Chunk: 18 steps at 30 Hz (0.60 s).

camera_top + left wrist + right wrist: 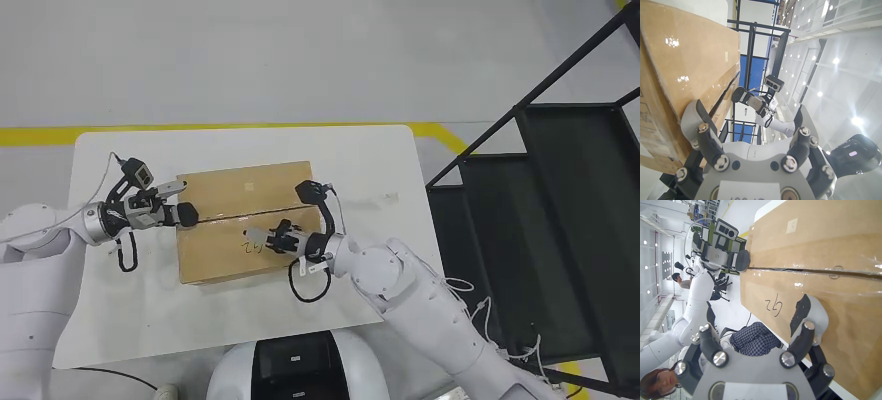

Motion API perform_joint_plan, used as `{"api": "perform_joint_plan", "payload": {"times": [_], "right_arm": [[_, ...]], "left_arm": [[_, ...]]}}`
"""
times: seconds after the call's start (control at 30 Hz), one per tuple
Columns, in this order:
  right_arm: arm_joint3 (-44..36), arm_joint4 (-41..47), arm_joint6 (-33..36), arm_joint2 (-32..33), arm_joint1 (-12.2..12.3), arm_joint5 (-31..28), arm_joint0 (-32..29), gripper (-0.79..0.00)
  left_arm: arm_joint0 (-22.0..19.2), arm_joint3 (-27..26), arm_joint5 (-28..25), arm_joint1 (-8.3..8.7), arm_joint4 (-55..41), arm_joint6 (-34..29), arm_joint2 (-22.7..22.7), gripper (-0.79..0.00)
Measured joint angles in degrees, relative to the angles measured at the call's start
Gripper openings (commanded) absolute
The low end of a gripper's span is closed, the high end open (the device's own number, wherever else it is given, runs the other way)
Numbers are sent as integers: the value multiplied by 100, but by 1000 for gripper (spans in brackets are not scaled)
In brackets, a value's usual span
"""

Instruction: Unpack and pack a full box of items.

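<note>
The cardboard box (pixel 245 222) sits closed, centre of the top view on the desk (pixel 370 160), left gripper (pixel 186 213) at its seam end, jaws apart. Right wrist view catches a black handwritten scrawl (pixel 774 306) beside the right gripper (pixel 754 311), jaws apart too.

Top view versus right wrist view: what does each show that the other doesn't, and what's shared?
Top view: the whole white table, the black stair frame beside it, both arms at the cardboard box. Right wrist view: the right gripper open, one of its fingers lying on the box top. Shared: the closed box, its centre seam, and the left gripper at the seam's end.
</note>
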Motion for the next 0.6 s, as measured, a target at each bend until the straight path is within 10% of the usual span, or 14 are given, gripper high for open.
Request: {"api": "perform_joint_plan", "payload": {"times": [0.6], "right_arm": [[-796, -338, -400, 509, 157, 8, -1001, 0]], "left_arm": [[285, -646, 110, 162, 660, 110, -47, 0]]}}
